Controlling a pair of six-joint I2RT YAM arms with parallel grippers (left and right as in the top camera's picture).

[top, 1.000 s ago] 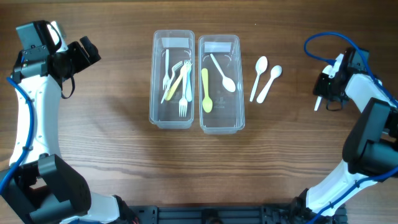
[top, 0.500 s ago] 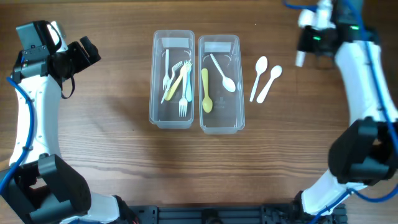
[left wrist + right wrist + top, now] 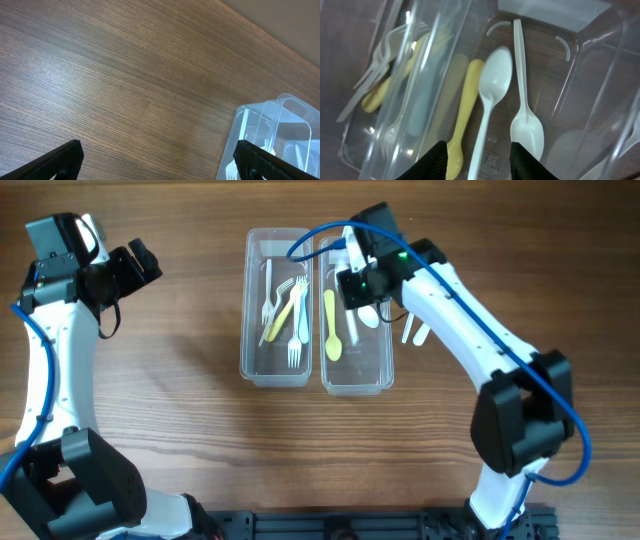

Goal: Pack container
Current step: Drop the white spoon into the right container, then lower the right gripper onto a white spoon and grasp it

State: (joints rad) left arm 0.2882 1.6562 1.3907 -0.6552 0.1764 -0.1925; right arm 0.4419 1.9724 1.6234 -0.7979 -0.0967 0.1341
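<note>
Right gripper (image 3: 480, 152) jaws apart over right bin (image 3: 355, 385), upper centre; white spoon (image 3: 492, 82) below, unclamped. Step: likely spoon drop-off. Next: reach loose spoons (image 3: 408, 332) right of bin.

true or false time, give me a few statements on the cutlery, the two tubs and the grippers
1. The spoon container holds a yellow spoon and two white spoons. True.
2. The left gripper is shut on a fork. False: it is open and empty, over bare table.
3. The forks lie in the fork container, none among the spoons. True.
4. The right gripper hangs over the fork container. False: it is over the spoon container, jaws apart.
</note>
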